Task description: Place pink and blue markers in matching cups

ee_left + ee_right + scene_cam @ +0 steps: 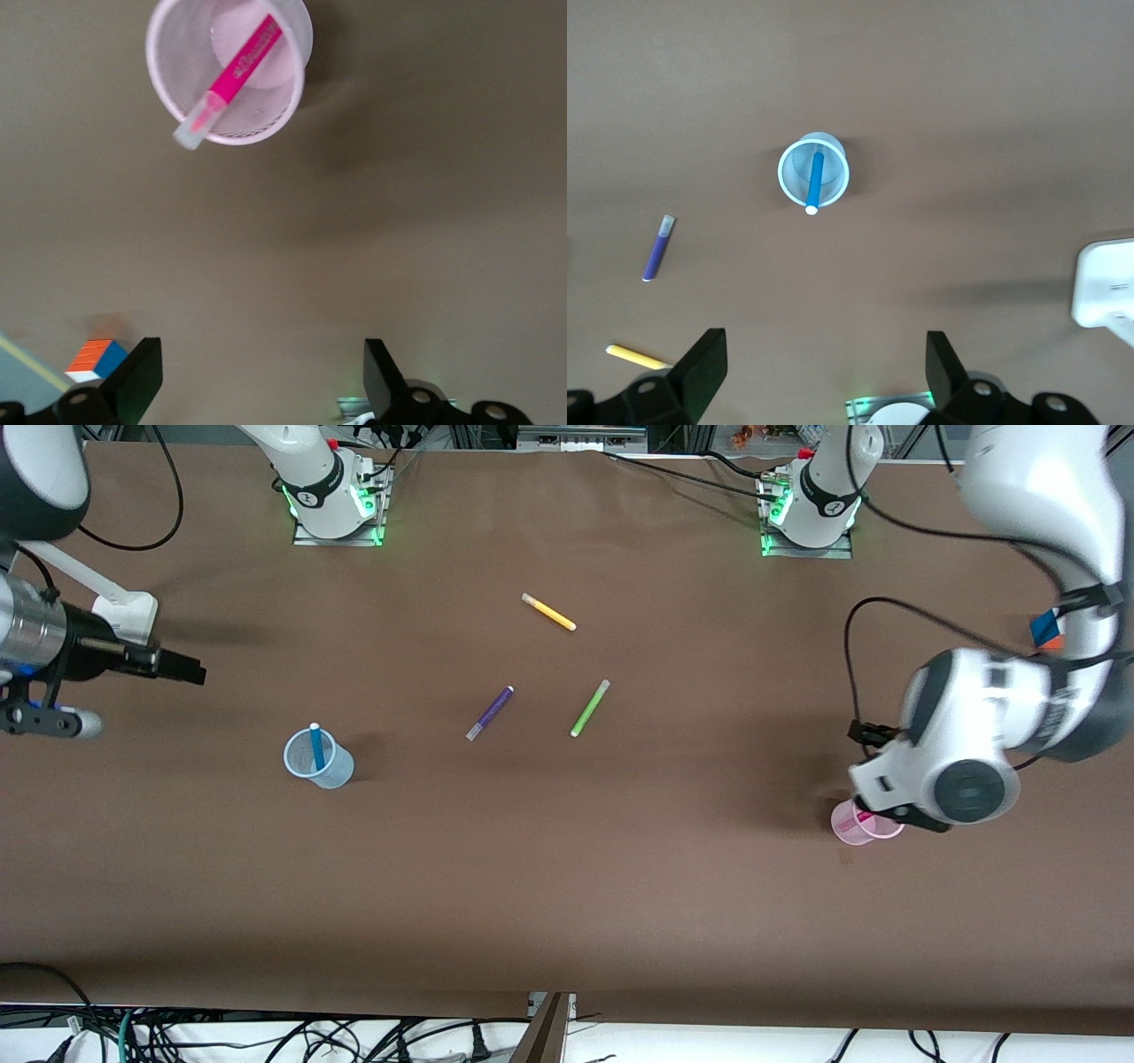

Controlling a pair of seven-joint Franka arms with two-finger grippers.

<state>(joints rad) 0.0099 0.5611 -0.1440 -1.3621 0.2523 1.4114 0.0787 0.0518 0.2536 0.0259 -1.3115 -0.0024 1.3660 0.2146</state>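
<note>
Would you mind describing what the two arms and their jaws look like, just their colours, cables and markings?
Both arms are glossy white with rounded dark grey joint caps. The left arm trails a black cable and has a small orange, blue and white cube lying on the table near it. The right arm shows a silver metal cylinder and a black end piece. Each base glows green. Both wrist views show black, wedge-shaped fingers.
</note>
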